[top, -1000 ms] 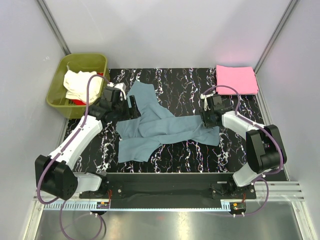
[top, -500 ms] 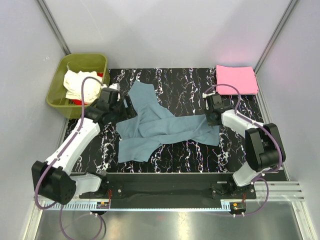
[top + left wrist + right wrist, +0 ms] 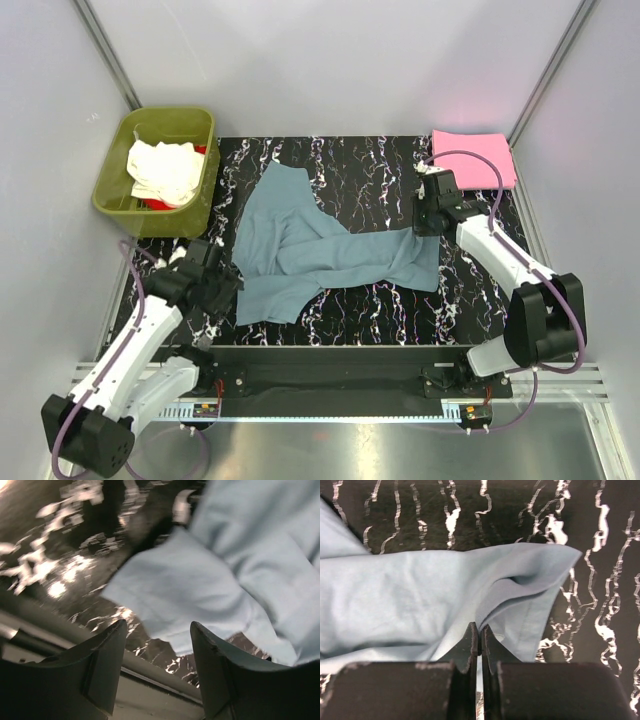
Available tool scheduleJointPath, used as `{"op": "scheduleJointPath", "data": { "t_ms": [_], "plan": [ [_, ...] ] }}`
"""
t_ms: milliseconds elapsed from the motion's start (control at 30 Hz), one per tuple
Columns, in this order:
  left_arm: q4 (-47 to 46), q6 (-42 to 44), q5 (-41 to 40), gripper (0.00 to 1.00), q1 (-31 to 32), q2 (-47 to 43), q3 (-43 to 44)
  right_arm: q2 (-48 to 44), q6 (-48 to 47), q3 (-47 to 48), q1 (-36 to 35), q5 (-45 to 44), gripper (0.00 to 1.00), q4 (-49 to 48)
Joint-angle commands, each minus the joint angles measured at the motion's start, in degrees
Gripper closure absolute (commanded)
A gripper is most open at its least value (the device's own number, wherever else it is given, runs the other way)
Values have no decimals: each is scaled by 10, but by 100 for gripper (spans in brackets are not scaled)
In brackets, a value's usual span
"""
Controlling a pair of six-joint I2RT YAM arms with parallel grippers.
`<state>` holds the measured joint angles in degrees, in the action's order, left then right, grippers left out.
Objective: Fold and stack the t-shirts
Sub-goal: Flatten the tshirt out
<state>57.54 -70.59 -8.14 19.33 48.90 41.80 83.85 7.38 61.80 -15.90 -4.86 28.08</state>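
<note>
The blue-grey t-shirt (image 3: 320,250) lies crumpled across the middle of the black marbled table, seen close up in the right wrist view (image 3: 420,600) and the left wrist view (image 3: 240,560). My right gripper (image 3: 425,222) is shut on a raised fold near the shirt's right edge (image 3: 479,626). My left gripper (image 3: 226,285) hovers open at the shirt's near-left corner (image 3: 159,626), with nothing between its fingers. A pink t-shirt (image 3: 472,158) lies folded at the back right. A cream-white t-shirt (image 3: 165,170) and a bit of a red one (image 3: 152,203) sit in the tub.
The olive-green tub (image 3: 108,195) stands on the table's back left corner. The table's near edge and a metal rail (image 3: 150,672) run just below my left fingers. Grey walls enclose the back and sides.
My left arm has pulled back from the shirt's back left part to its near-left corner. My right gripper has shut on the shirt's right edge and drawn it slightly towards the back.
</note>
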Motion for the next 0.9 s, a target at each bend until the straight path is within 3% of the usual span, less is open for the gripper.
{"op": "scheduleJointPath", "data": {
  "t_ms": [0, 233, 567, 867],
  "plan": [
    [60, -156, -55, 43, -3, -17, -12, -19, 19, 35, -2, 46, 100, 8],
    [-51, -224, 13, 47, -3, 18, -127, -53, 20, 33, -2, 73, 100, 2],
    [-102, -238, -13, 49, -3, 66, -150, -83, 22, 24, -2, 79, 100, -9],
    [-58, -257, -43, 50, 20, 85, -134, -75, 21, 31, -3, 74, 100, -7]
  ]
}}
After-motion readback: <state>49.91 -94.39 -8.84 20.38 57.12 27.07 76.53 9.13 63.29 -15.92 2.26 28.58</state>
